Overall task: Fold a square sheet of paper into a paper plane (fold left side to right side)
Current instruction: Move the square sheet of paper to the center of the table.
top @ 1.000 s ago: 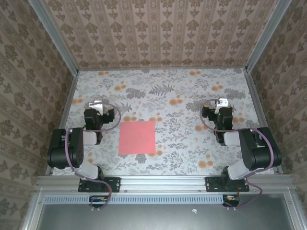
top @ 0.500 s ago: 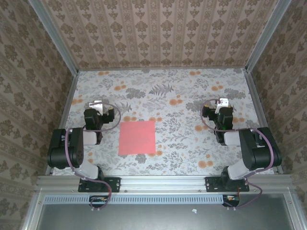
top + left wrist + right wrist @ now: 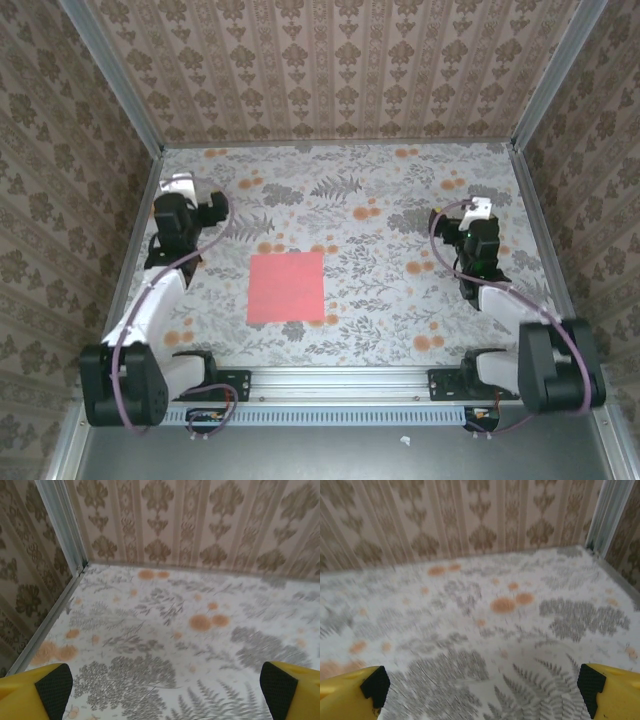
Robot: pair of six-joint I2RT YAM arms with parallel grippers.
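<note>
A booth of striped, damask-patterned wallpaper (image 3: pixel 330 70) with pale metal corner rails (image 3: pixel 112 80) encloses the counter (image 3: pixel 400 300), which is covered in a print of grey leaves and small orange blotches. From the overhead view, the square sheet of paper (image 3: pixel 286 287) lies flat and unfolded a little left of the counter's middle, near the front. It is a plain, matte salmon-pink with crisp straight edges and no crease visible. It lies exactly where it did a second ago. Both arms have stretched out since then. The left tool (image 3: pixel 180 188), which was just beside the sheet's left edge, now sits farther back towards the left wall, well apart from the paper. The right tool (image 3: pixel 478 215) has shifted slightly back and to the right, also well apart from the paper. Both arms are black and white, with looping purple cables.

In the left wrist view, the left tool (image 3: pixel 165 685) is spread wide. Its yellow fingers with black pads (image 3: pixel 54 684) sit at the two lower corners, with bare floral counter between them and the corner rail to the left.

In the right wrist view, the right tool (image 3: pixel 484 686) is likewise spread wide and holds nothing. Its black pads (image 3: pixel 592 687) frame a blurred fern print, with striped wall beyond.
</note>
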